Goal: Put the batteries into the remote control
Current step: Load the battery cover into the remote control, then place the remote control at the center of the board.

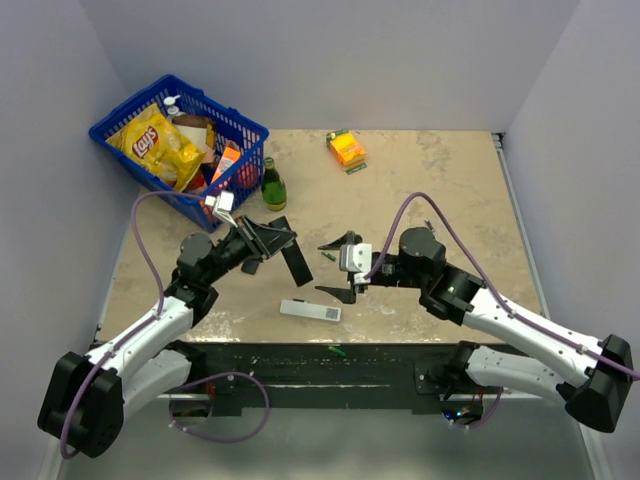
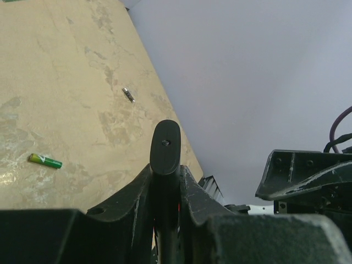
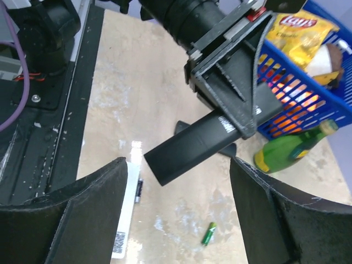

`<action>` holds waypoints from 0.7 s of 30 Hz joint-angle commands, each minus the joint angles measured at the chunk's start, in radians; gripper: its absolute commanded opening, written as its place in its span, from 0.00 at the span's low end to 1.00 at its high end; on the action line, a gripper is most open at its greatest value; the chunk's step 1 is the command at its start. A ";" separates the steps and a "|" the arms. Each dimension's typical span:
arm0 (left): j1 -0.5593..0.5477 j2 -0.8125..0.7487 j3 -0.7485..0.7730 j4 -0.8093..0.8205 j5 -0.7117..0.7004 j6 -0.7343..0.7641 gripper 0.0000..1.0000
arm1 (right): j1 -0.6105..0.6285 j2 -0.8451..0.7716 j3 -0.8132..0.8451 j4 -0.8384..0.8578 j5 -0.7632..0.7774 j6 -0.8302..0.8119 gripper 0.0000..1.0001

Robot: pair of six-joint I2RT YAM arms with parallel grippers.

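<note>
Right wrist: left claw (image 3: pixel 242 116) grasps slim matte-black remote control (image 3: pixel 190 147); right claw (image 1: pixel 330 268) released.

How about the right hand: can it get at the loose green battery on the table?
Probably yes: the right hand is open and the battery lies on bare table ahead of it. The remote, held in the left hand, hangs close by and may need skirting.

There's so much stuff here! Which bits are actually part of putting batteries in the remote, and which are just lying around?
For the job:
black remote, held in the left gripper
green battery, loose on the table
right gripper, open

Just lying about:
white remote
green bottle
blue basket
orange box
</note>
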 commanded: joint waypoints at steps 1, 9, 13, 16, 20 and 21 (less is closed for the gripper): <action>-0.003 -0.009 -0.009 0.039 -0.029 -0.029 0.00 | 0.020 0.014 -0.007 0.060 0.096 0.068 0.76; -0.003 -0.074 -0.069 0.044 -0.112 -0.007 0.00 | 0.161 0.126 0.073 0.078 0.429 0.380 0.87; -0.005 -0.093 -0.072 0.026 -0.119 0.005 0.00 | 0.235 0.231 0.166 0.017 0.598 0.544 0.90; -0.005 -0.108 -0.072 0.006 -0.124 0.011 0.00 | 0.263 0.287 0.232 -0.027 0.704 0.627 0.89; -0.005 -0.134 -0.075 -0.019 -0.147 0.016 0.00 | 0.287 0.368 0.280 -0.055 0.770 0.666 0.87; -0.005 -0.137 -0.075 -0.023 -0.150 0.017 0.00 | 0.292 0.379 0.297 -0.061 0.805 0.671 0.87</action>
